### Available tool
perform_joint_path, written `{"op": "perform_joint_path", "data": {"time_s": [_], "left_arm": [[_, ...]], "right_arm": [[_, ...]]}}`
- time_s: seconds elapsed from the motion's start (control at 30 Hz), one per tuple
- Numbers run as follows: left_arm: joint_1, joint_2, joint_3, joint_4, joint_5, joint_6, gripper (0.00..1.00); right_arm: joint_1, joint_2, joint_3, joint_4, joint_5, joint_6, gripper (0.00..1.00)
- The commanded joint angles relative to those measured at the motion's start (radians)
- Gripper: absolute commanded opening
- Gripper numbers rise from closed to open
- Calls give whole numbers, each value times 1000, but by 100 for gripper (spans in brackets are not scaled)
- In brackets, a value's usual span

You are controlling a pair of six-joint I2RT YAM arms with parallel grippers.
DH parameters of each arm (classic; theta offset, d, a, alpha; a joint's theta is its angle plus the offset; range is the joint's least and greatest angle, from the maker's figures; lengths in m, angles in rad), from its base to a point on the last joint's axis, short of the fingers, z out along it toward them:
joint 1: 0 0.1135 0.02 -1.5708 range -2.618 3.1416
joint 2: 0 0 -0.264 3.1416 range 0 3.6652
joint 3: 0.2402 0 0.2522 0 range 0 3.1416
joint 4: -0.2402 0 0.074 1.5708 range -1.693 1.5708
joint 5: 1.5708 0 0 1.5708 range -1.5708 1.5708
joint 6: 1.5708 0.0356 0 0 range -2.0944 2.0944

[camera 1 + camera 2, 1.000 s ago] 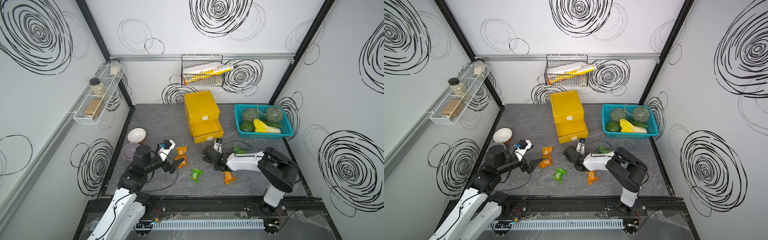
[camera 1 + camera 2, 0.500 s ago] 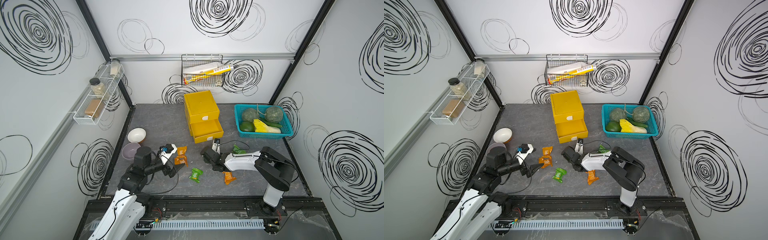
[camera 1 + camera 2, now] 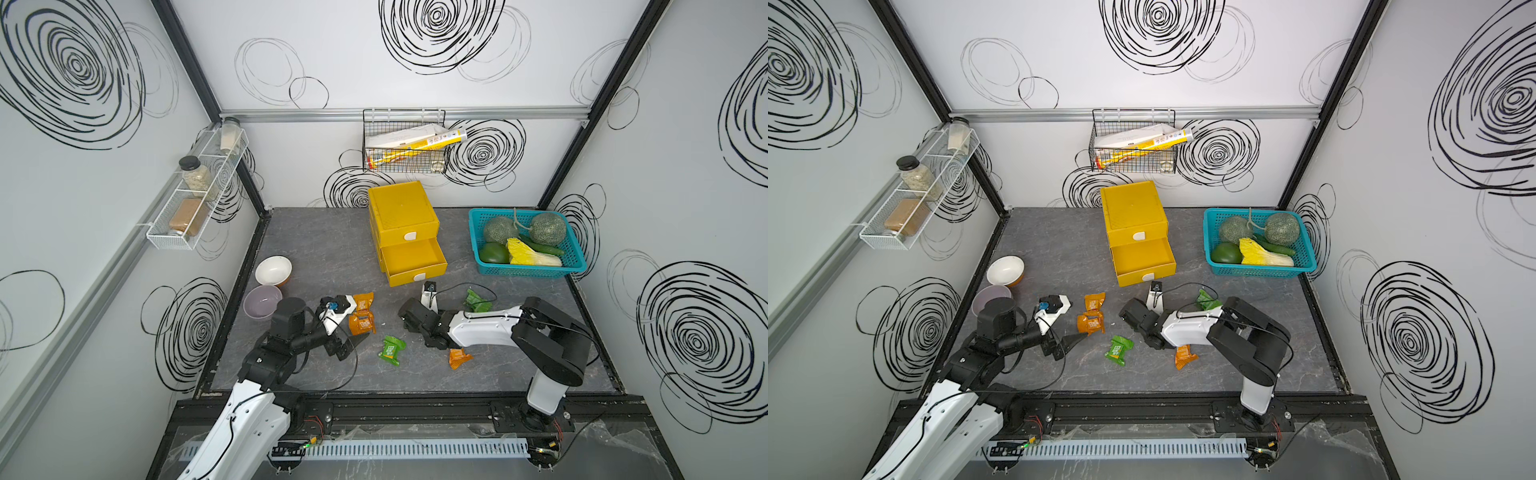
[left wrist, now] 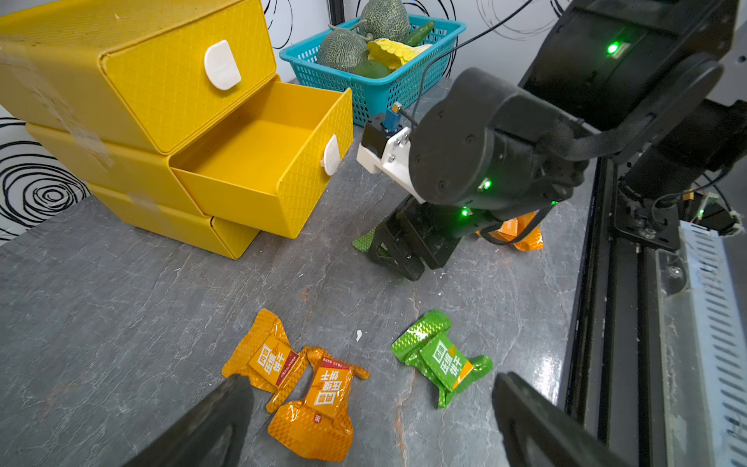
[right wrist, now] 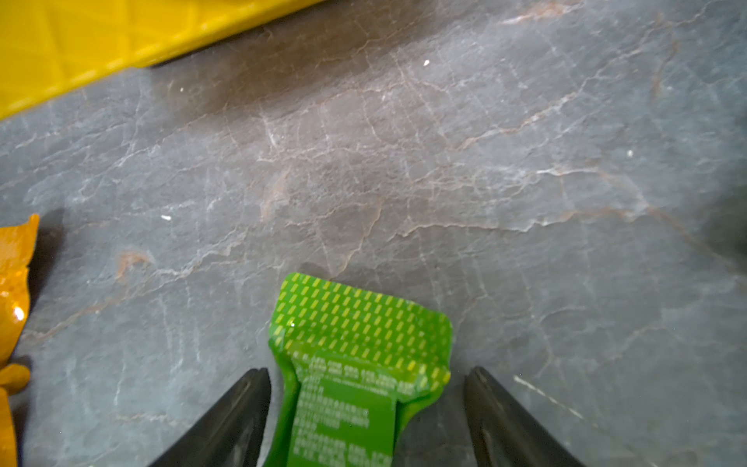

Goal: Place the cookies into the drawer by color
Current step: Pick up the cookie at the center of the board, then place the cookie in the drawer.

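Note:
The yellow drawer (image 3: 403, 212) chest stands at the back, its middle drawer (image 3: 413, 259) pulled out and holding nothing. Two orange cookies (image 3: 363, 301) (image 3: 361, 324), a green one (image 3: 391, 349) and another orange one (image 3: 458, 358) lie on the grey table. My left gripper (image 4: 372, 420) hangs open just short of the orange pair (image 4: 323, 404) and the green packet (image 4: 440, 358). My right gripper (image 5: 366, 404) points down at the table, open, with a green cookie packet (image 5: 355, 343) between its fingers (image 5: 242, 412) and a gap on each side. One more green packet (image 3: 476, 301) lies behind the right arm.
A teal basket (image 3: 577, 266) of melons and vegetables stands at the back right. A white bowl (image 3: 273, 270) and a lilac bowl (image 3: 262, 301) sit near the left wall. A wire rack (image 3: 405, 141) hangs on the back wall and a jar shelf (image 3: 195, 199) on the left wall.
The left gripper has swung a little toward the front, closer to the orange and green packets. The right gripper's fingers have narrowed a little round the green packet and are still open, staying in the same spot.

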Motion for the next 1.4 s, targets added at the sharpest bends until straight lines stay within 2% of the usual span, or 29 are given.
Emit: {"op": "perform_joint_path", "data": {"time_s": [0.0, 0.07, 0.17, 0.2, 0.33, 0.47, 0.57, 0.7, 0.8, 0.93, 1.07, 1.17, 1.27, 1.37], "left_arm": [[-6, -3, 2, 22, 5, 15, 99], [-6, -3, -1, 30, -13, 11, 99], [-12, -8, -5, 36, -8, 10, 99], [-10, -5, -1, 27, -1, 13, 99], [-7, -2, -6, 43, -31, 3, 99], [-5, 3, -1, 25, 5, 14, 99], [-1, -2, -9, 46, -29, 2, 99], [4, 0, -1, 25, 5, 16, 99], [10, -4, -11, 44, -33, 1, 99], [14, -1, -4, 25, 7, 15, 99], [19, -5, -15, 48, -26, 4, 99], [25, -2, -7, 28, 8, 17, 99], [31, -5, -13, 42, -27, 6, 99], [27, -11, -13, 39, 2, 12, 99]], "right_arm": [[14, 14, -24, -118, -46, 26, 80], [15, 3, -35, -109, -47, 21, 77], [17, 7, -46, -96, -54, 12, 66], [17, 8, -46, -99, -56, 12, 62], [18, -11, -70, -75, -67, 3, 33], [18, -21, -60, -97, -48, -29, 22], [20, -66, -82, -83, -49, -64, 21], [19, -125, -107, -114, -38, -74, 21], [20, -180, -130, -134, -43, -86, 21], [21, -283, -159, -180, -44, -85, 21], [21, -410, -164, -216, -40, -119, 21], [21, -476, -123, -262, -26, -163, 21], [21, -511, -51, -296, -15, -232, 21], [19, -526, -6, -270, 22, -298, 21]]}}
